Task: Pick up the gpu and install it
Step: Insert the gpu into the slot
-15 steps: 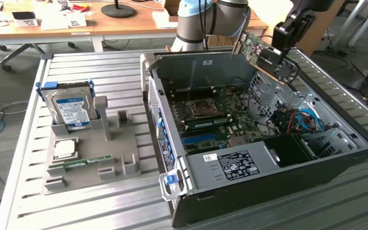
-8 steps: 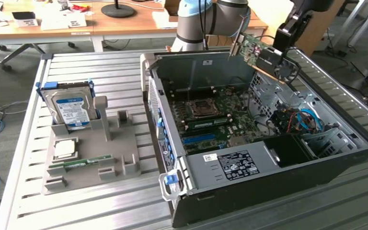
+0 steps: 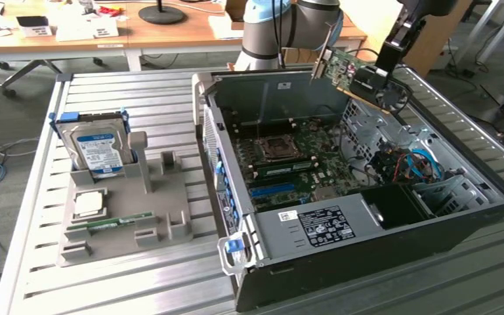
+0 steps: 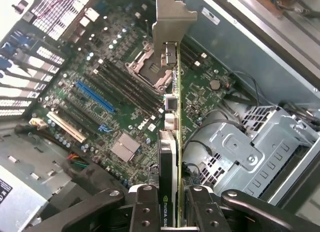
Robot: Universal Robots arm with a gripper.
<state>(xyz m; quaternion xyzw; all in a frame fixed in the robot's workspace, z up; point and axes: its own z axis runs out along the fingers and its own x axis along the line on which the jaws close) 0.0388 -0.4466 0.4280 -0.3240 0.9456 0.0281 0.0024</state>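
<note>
The gpu (image 3: 350,71), a green card with a dark face and a silver end bracket, hangs tilted in the air over the far rim of the open computer case (image 3: 462,226). My gripper (image 3: 382,73) is shut on it from the exterior view's right. In the wrist view the gpu (image 4: 173,117) is seen edge-on, bracket end farthest from the camera, clamped between my fingers (image 4: 145,209) with the gripper (image 4: 173,214) centred on it. Below it lies the green motherboard (image 4: 115,87) with a blue slot (image 4: 95,97) and a white slot (image 4: 65,127).
A grey parts holder (image 3: 160,213) at the exterior view's left carries a blue-labelled hard drive (image 3: 94,149), a processor (image 3: 90,202) and a memory stick (image 3: 112,223). Inside the case are a metal drive cage (image 4: 250,152), cables (image 3: 414,164) and the power supply (image 3: 317,226).
</note>
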